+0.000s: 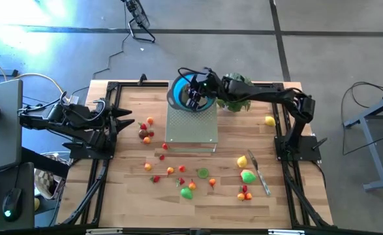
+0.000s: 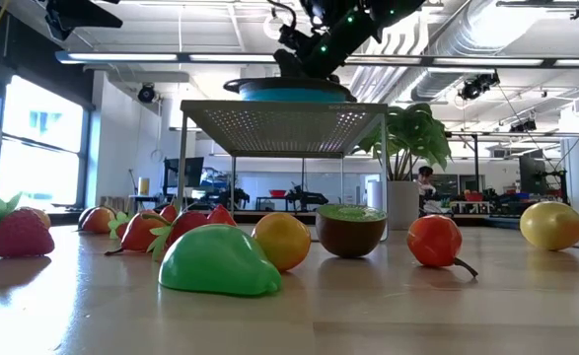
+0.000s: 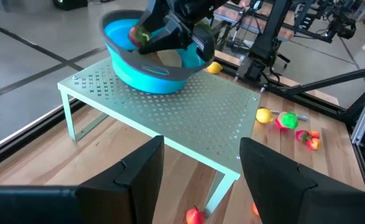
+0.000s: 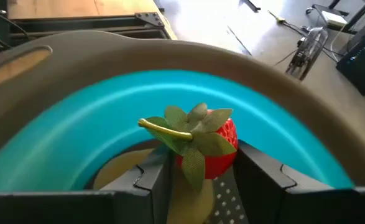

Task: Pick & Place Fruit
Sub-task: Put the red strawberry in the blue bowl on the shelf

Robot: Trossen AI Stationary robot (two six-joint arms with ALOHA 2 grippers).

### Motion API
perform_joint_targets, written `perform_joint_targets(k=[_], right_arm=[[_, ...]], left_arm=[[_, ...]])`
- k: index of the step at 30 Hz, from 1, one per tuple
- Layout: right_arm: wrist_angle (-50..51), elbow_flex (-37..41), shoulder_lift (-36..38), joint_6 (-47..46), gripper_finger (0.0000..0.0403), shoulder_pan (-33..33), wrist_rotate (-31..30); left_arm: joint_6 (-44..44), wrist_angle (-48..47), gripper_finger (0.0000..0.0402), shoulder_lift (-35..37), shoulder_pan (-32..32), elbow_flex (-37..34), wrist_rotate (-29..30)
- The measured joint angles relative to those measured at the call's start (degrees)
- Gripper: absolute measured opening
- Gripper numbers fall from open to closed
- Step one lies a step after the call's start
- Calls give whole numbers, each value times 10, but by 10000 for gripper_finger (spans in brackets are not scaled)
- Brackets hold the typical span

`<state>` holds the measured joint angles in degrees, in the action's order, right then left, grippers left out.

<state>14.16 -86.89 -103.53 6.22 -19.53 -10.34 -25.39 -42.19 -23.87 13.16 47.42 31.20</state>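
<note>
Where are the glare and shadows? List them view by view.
High view: glare washes out the floor at far left. Low view: bright windows backlight the fruit, leaving soft shadows on the table. Right wrist view: floor beyond the bowl is washed out.

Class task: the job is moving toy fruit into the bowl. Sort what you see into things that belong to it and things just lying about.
Belongs to the job:
strawberry held in right gripper
blue bowl
loose fruit on the table

Just lying about:
silver knife
leafy plant
wire rack under the bowl
</note>
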Motion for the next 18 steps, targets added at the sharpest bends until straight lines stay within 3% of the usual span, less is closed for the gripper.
perform_joint_targets(k=[18], right_arm=[[-6, 0, 0, -3, 147, 8, 4]], left_arm=[[-1, 0, 205, 0, 0, 0, -2]])
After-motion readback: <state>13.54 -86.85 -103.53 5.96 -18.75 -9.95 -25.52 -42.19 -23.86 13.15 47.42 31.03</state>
